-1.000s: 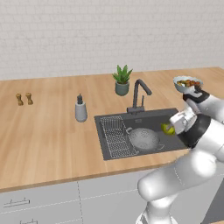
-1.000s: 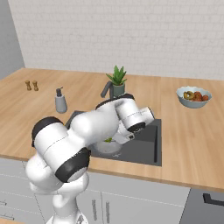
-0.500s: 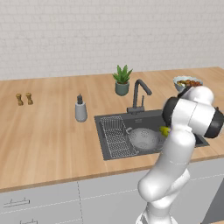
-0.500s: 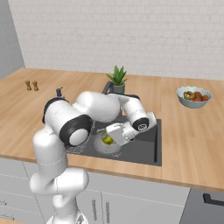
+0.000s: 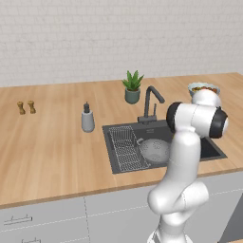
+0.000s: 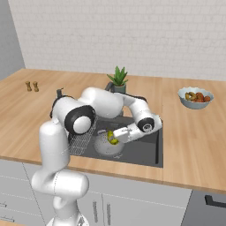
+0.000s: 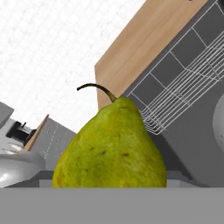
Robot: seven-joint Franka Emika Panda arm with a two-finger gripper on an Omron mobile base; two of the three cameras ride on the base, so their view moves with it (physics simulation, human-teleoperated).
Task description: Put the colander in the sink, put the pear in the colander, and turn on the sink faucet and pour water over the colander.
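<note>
Left base view has the colander (image 5: 155, 150) sitting in the sink (image 5: 124, 163), center frame, faucet (image 5: 151, 102) behind it. Right base view: gripper (image 6: 111, 137) clamped on the pear (image 6: 113, 138), right above the colander. Hand view, pear bottom center, stem up.

Tool (image 6: 111, 137) w/ pear (image 6: 113, 139) swung lower, now just over colander (image 6: 108, 145) (in sink (image 6: 145, 152)).
</note>
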